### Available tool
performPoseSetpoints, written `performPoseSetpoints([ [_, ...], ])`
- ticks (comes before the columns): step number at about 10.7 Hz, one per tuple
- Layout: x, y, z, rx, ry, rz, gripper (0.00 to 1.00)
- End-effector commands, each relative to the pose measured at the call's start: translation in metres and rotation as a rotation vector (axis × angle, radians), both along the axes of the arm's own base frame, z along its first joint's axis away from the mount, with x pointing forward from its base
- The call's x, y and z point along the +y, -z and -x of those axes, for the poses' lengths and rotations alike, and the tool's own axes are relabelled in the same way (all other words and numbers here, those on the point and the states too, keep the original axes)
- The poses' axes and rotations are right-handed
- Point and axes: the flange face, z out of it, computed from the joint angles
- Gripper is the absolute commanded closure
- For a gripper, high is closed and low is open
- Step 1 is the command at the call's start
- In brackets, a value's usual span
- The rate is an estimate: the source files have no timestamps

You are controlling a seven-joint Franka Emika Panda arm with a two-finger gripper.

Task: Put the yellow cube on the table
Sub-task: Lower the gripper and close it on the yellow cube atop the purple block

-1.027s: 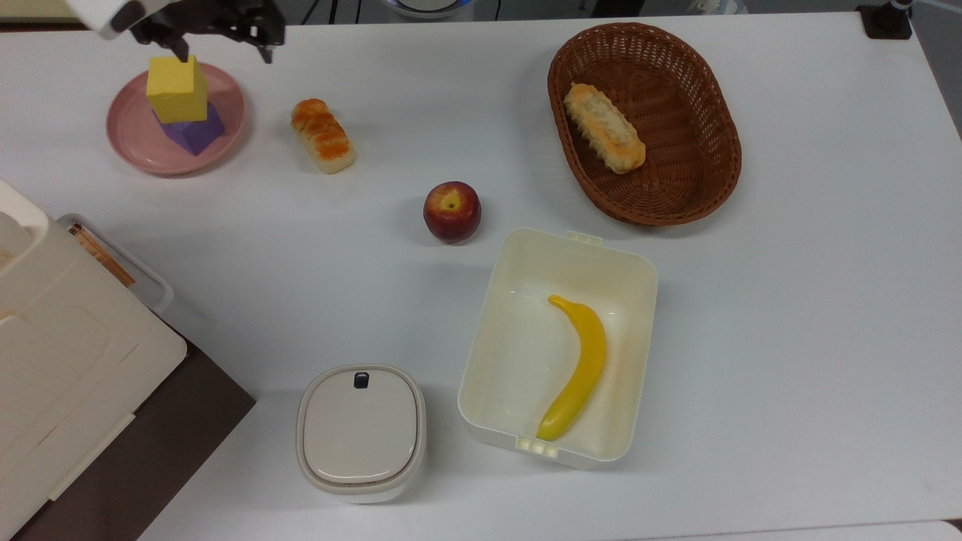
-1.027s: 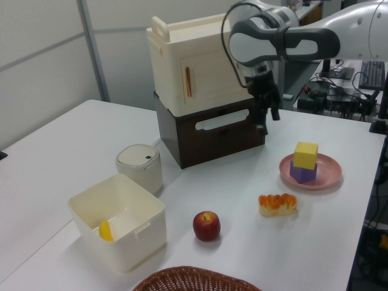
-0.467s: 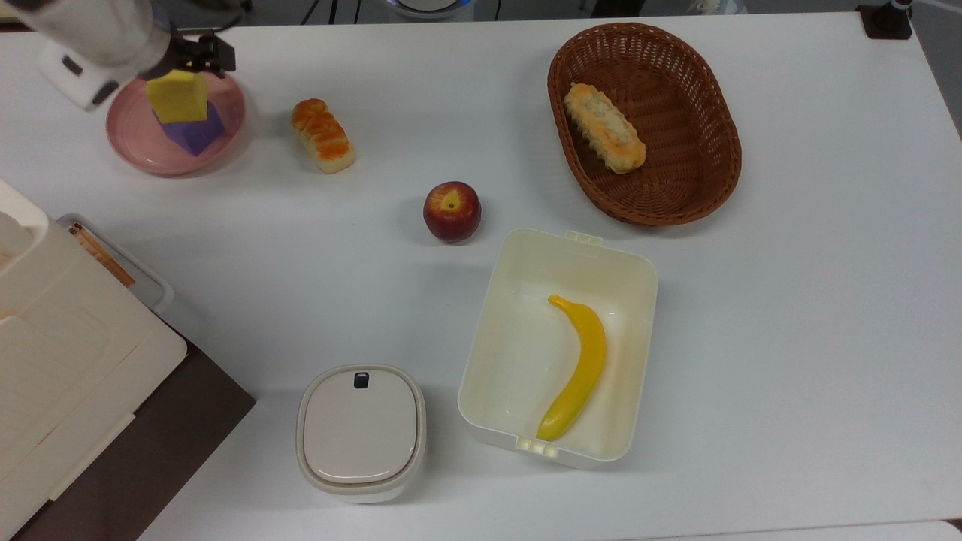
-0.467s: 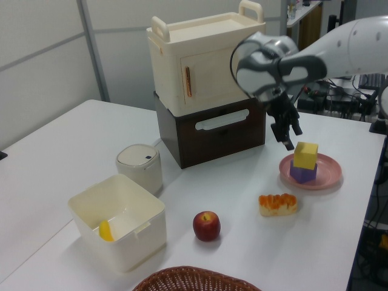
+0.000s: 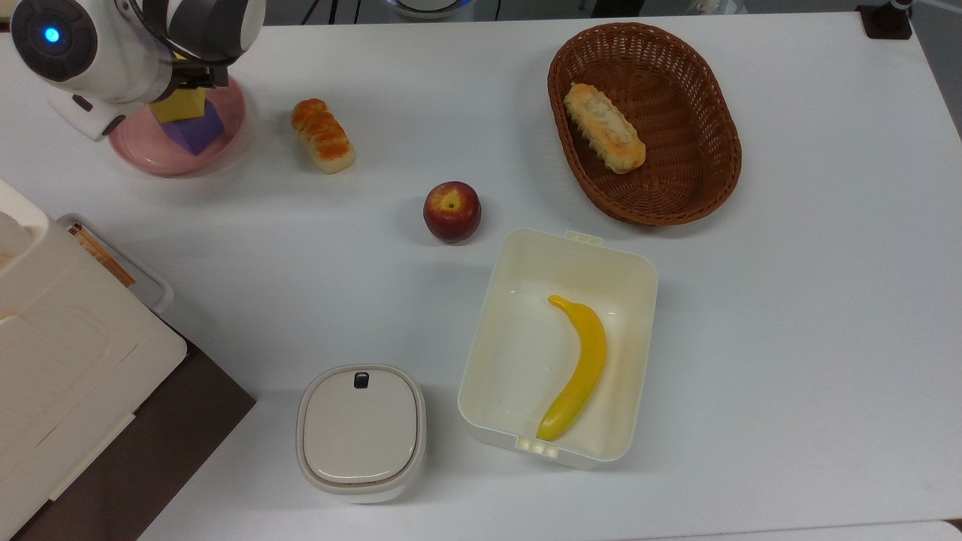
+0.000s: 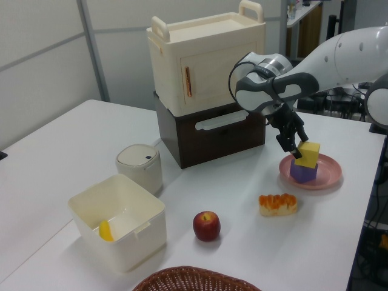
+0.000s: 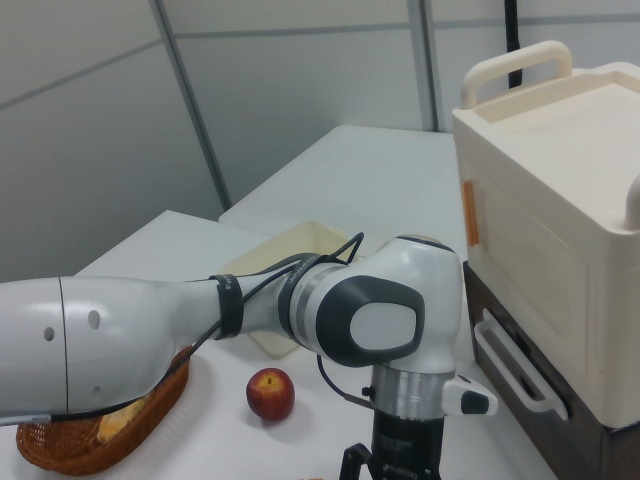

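The yellow cube [image 6: 308, 154] sits slightly tilted on a purple cube [image 6: 301, 172] on the round pink plate [image 6: 327, 176], at the left view's right. My gripper [image 6: 298, 149] has come down onto it and is open: one dark finger [image 6: 294, 151] rests at the cube's near-left face, and the other's tip is at its top back-left edge. In the top view my white wrist [image 5: 113, 45] covers most of the yellow cube [image 5: 180, 107], above the purple cube [image 5: 197, 131] and the plate [image 5: 180, 159]. The white table [image 5: 789, 338] spreads around them.
Beside the plate lies a bread roll [image 5: 323, 135], then a red apple [image 5: 452, 211]. A wicker basket [image 5: 721, 150] holds a loaf [image 5: 604, 128]. A white box [image 5: 481, 353] holds a banana [image 5: 579, 368]. A lidded container [image 5: 361, 432] and a cream cabinet [image 5: 68, 361] stand at the top view's lower left.
The arm has swung from beside the cabinet to over the plate and lowered. The open gripper has come down from above to the yellow cube's level, and the cube now looks slightly tilted.
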Motion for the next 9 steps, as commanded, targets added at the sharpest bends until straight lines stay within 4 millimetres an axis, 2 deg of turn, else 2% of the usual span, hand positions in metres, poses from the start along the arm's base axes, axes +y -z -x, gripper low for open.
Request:
performPoseSetpoints([
  [1, -0.0052, 0.0018, 0.0009, 0.02, -0.035, 0.016, 0.19],
  [3, -0.0049, -0.0052, -0.0009, 0.018, -0.061, 0.014, 0.0],
  [5, -0.0054, -0.0054, -0.0007, 0.021, -0.068, 0.015, 0.0],
  [6, -0.0059, -0.0047, -0.0009, 0.023, -0.071, 0.017, 0.13],
  [7, -0.0061, -0.0042, -0.0005, 0.026, -0.074, 0.018, 0.16],
  [9, -0.0066, -0.0035, -0.0005, 0.029, -0.077, 0.021, 0.04],
])
